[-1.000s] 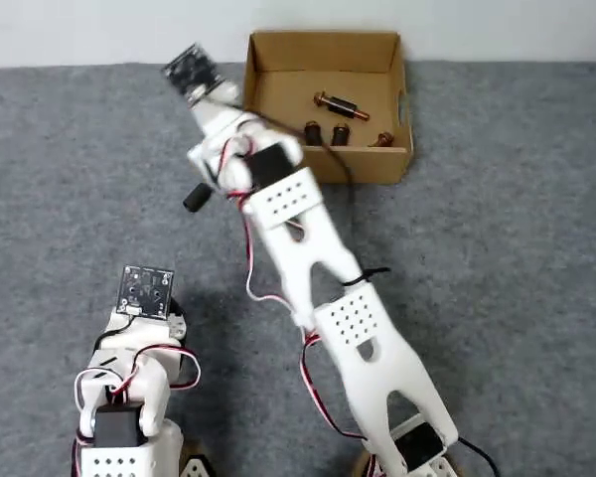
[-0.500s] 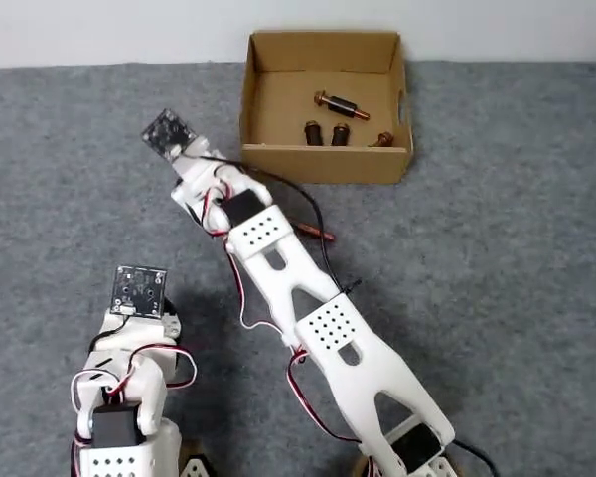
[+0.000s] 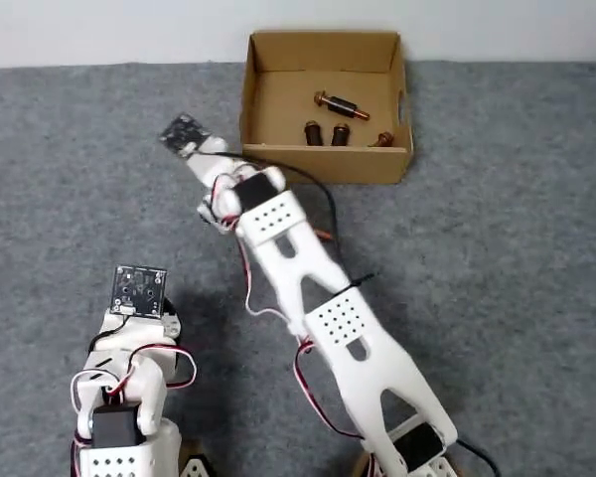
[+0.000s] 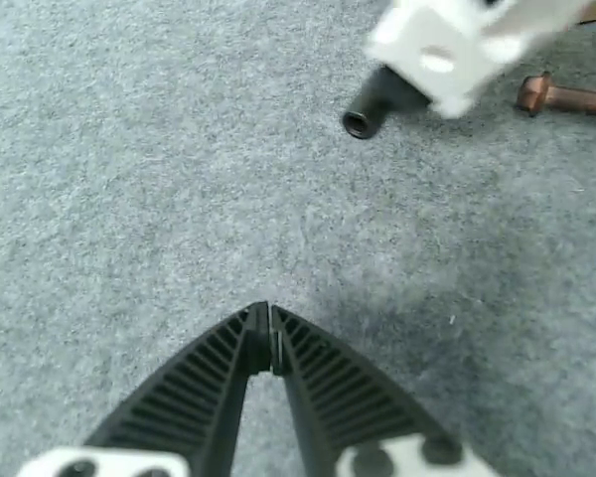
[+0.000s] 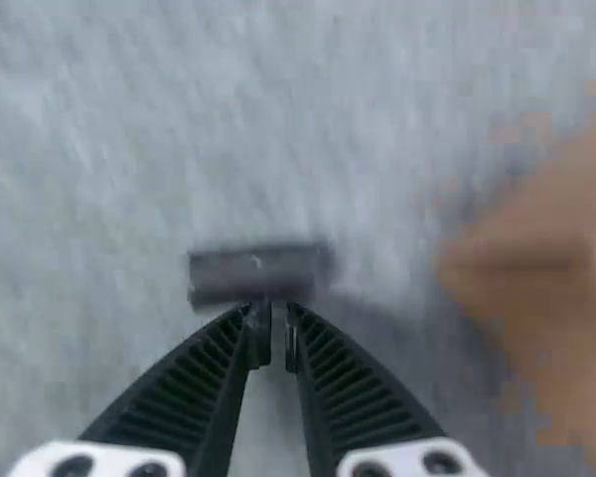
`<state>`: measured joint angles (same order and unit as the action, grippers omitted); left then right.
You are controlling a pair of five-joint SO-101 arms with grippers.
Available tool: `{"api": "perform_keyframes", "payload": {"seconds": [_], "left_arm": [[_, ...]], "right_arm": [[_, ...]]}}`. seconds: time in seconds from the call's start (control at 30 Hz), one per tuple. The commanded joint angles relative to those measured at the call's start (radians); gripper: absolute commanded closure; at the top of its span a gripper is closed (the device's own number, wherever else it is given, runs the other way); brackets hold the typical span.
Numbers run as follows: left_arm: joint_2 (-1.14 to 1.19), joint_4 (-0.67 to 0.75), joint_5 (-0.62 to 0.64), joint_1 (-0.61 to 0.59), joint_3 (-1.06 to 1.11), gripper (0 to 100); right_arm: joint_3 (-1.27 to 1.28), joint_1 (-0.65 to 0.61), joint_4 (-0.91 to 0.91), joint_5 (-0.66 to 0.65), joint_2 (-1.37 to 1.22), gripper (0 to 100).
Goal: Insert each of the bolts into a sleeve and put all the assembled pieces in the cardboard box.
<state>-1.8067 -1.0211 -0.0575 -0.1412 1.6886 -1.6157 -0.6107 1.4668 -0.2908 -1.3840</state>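
Note:
A black sleeve (image 4: pixel 368 109) lies on the grey carpet, with a copper bolt (image 4: pixel 566 97) close beside it. In the right wrist view the sleeve (image 5: pixel 258 273) lies crosswise just beyond my right gripper (image 5: pixel 270 340), whose fingers are shut with nothing between them. A short end of the bolt (image 3: pixel 323 235) peeks out beside the right arm in the high view. My left gripper (image 4: pixel 269 343) is shut and holds nothing, hovering over bare carpet short of the sleeve. The cardboard box (image 3: pixel 268 99) holds several bolt-and-sleeve pieces (image 3: pixel 340 105).
The right arm (image 3: pixel 318 288) stretches diagonally across the carpet, its wrist (image 3: pixel 228 189) just in front of the box's near left corner. The left arm (image 3: pixel 139 328) sits low at the front left. A pale wall runs behind the box.
The right arm's wrist has drawn back from the box's left corner and come down over the sleeve. The left arm has not moved.

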Motion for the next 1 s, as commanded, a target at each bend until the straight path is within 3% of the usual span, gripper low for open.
{"api": "perform_keyframes", "payload": {"seconds": [0.0,0.07,0.2,0.57,0.73,0.87,0.97], "left_arm": [[-0.003,-0.006,-0.009,-0.003,-0.005,99],[-0.003,-0.006,-0.009,-0.002,-0.005,99],[-0.003,-0.006,-0.008,-0.002,-0.005,99],[-0.003,-0.008,-0.008,-0.002,-0.005,99],[-0.003,-0.008,-0.008,-0.002,-0.005,99],[-0.003,-0.008,-0.008,-0.002,-0.005,99],[-0.003,-0.008,-0.008,-0.002,-0.005,99]], "right_arm": [[-0.025,0.039,0.245,0.012,0.156,99.0],[-0.025,0.042,0.326,0.012,0.216,99.0],[-0.025,0.039,0.303,0.014,0.306,99.0],[-0.017,-0.007,-0.150,0.015,0.085,99.0],[-0.023,-0.033,-0.251,0.011,-0.025,99.0],[-0.023,-0.033,-0.213,0.012,-0.053,99.0],[-0.025,-0.027,-0.048,0.014,-0.022,99.0]]}}
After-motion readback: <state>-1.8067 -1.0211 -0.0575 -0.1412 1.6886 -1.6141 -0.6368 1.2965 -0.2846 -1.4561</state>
